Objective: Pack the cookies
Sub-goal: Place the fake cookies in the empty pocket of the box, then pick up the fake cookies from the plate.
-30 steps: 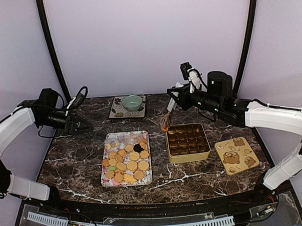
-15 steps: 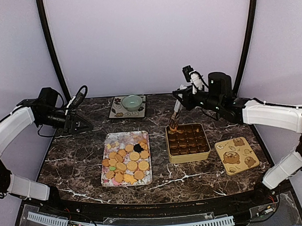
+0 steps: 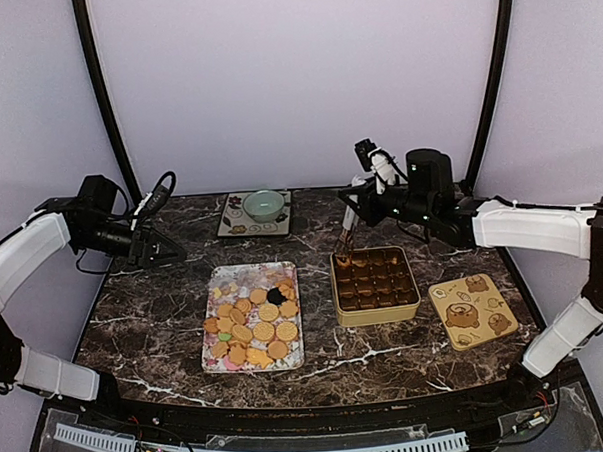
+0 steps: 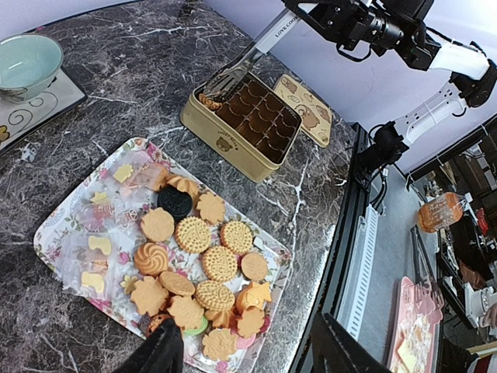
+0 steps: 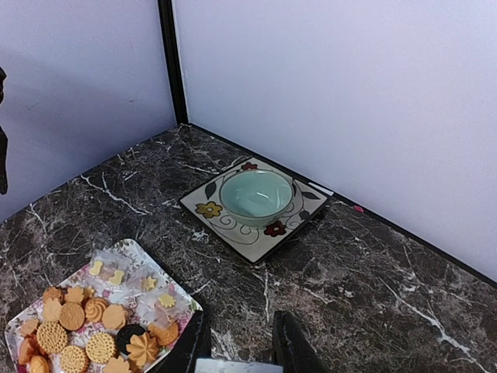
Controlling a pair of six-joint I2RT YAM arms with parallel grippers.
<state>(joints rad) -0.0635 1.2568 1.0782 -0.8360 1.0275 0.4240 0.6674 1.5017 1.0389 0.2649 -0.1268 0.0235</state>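
Observation:
Many cookies [image 3: 252, 323], mostly golden with a dark one, lie on a floral tray [image 3: 283, 271]; they also show in the left wrist view [image 4: 206, 264]. A gold tin [image 3: 375, 285] with a grid of cells stands to the tray's right. My right gripper [image 3: 367, 197] is shut on metal tongs [image 3: 346, 232]. The tong tips reach into the tin's back-left corner cell, where a golden cookie [image 4: 208, 101] shows. In the right wrist view the fingers [image 5: 190, 350] flank the tongs' handle [image 5: 233, 365]. My left gripper [image 3: 169, 252] is open and empty, hovering at the far left [image 4: 248, 342].
A green bowl [image 3: 265, 204] sits on a square flowered plate [image 3: 237, 227] at the back. The tin's lid [image 3: 473, 311], printed with bears, lies right of the tin. Small yellow sweets [image 4: 97, 249] lie on the tray's far part.
My right arm has swung the tongs to the right, from beside the tin's left wall to its back-left corner cell. The left arm has not moved.

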